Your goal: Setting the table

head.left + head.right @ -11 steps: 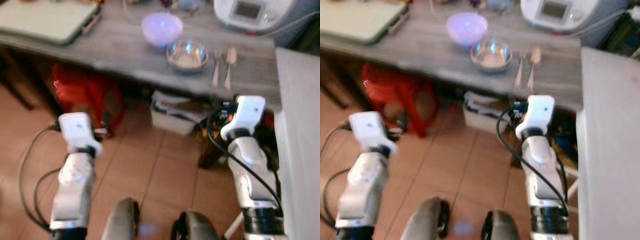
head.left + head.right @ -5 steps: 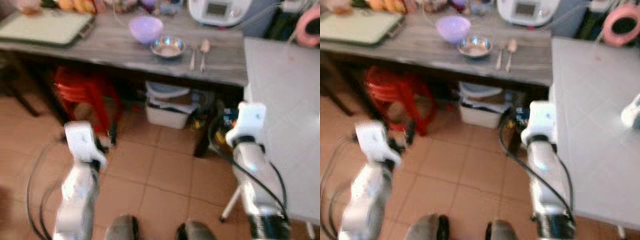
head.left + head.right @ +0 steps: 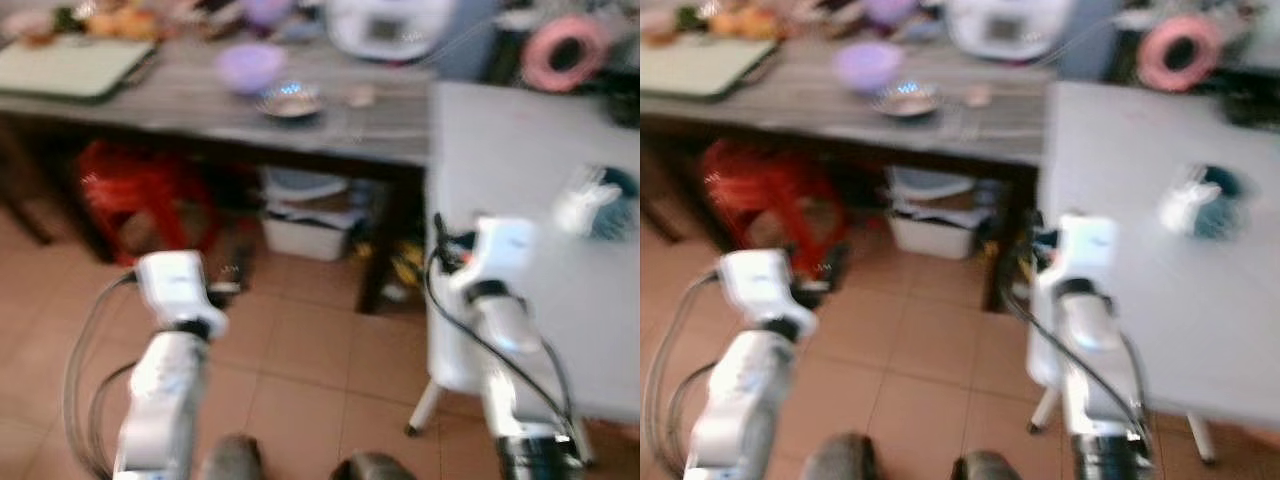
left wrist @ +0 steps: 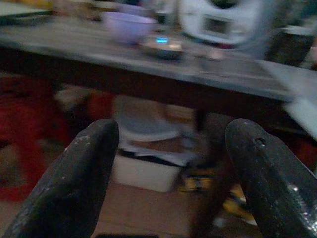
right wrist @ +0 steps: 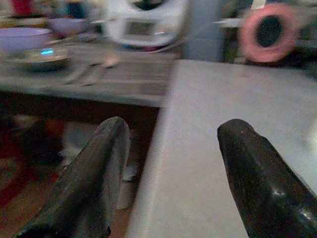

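With both our left gripper [image 4: 168, 173] and right gripper [image 5: 171, 168] jaws wide and empty, we should steady ourselves before reaching for the purple bowl [image 3: 247, 66] and steel bowl [image 3: 290, 100] mid-counter [image 3: 180, 100].

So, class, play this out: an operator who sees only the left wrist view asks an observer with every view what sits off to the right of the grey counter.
Operator: I see the purple bowl and metal bowl on the grey counter. What's to the right?
Observer: A white table butts against the counter's right end.
Operator: Anything on it?
Observer: A blurred white-and-teal object lies towards its right side; I can't tell what it is.
Operator: Where's the right pincer?
Observer: Open and empty, pointing over the white table's near corner.
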{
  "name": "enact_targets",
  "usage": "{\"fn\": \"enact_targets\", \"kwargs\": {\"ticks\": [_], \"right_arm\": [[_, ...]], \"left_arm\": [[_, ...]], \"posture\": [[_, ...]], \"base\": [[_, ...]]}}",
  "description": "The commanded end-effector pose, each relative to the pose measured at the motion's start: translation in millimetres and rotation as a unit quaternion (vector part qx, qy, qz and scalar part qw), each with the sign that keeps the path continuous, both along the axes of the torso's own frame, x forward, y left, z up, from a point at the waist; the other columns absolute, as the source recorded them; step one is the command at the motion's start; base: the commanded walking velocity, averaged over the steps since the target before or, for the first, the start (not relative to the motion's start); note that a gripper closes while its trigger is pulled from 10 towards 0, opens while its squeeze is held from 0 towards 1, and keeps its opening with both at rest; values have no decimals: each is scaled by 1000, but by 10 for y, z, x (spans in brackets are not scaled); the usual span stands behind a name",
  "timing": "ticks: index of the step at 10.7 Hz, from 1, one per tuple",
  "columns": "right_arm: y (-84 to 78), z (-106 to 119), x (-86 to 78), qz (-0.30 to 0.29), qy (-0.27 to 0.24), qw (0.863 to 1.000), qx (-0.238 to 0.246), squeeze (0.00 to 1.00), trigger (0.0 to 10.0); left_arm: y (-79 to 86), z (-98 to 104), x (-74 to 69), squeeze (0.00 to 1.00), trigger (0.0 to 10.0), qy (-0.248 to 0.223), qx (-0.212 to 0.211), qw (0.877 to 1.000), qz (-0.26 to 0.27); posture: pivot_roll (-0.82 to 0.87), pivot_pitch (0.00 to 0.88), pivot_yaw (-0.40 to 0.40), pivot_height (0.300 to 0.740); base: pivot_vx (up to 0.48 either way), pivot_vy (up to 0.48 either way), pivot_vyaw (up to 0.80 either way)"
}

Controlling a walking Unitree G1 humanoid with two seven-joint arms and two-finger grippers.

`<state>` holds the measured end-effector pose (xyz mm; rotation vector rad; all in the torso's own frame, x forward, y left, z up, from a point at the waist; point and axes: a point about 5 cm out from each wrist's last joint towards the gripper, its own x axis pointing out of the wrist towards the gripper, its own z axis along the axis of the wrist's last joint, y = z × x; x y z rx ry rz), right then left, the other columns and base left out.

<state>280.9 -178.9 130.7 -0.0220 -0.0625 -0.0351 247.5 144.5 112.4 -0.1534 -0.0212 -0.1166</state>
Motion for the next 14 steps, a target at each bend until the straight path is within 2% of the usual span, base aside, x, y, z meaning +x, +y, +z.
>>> {"fn": "enact_targets", "kwargs": {"ticks": [1, 2, 3, 6, 7, 8, 14], "right_arm": [[41, 10, 7, 8, -5, 1000, 7, 0, 10000], [25, 22, 19, 6, -8, 1000, 2, 0, 10000], [15, 36, 28, 6, -13, 1000, 4, 1000, 10000], [8, 34, 42, -2, -12, 1000, 9, 1000, 10000], [29, 63, 58, 0, -16, 1000, 9, 0, 10000], [36, 77, 66, 2, -18, 1000, 9, 0, 10000], [85, 174, 247, 4, -29, 999, 13, 0, 10000]], "left_arm": [[51, 5, 4, 0, 10000, -2, 6, 1000, 4], [38, 9, 14, 0, 10000, -3, 5, 1000, 1], [42, 17, 26, 0, 10000, -6, 6, 1000, 2], [53, 18, 20, 0, 10000, -3, 10, 1000, -1], [45, 2, 15, 0, 10000, 1, 13, 1000, -6], [39, 4, 24, 0, 10000, 2, 14, 1000, -7], [77, 22, -8, 0, 10000, 10, 21, 1000, 2]], "posture": [[-14, 72, -13, 740], [-16, 70, -11, 740], [-17, 71, -10, 740], [-14, 80, -5, 740], [-18, 90, -2, 740], [-17, 98, -3, 740], [15, 149, 9, 740]], "base": [[0, -442, 0], [0, -439, 0], [0, -424, 0], [276, -389, 0], [330, -345, 0], [371, 0, 0], [0, 0, 0]]}}
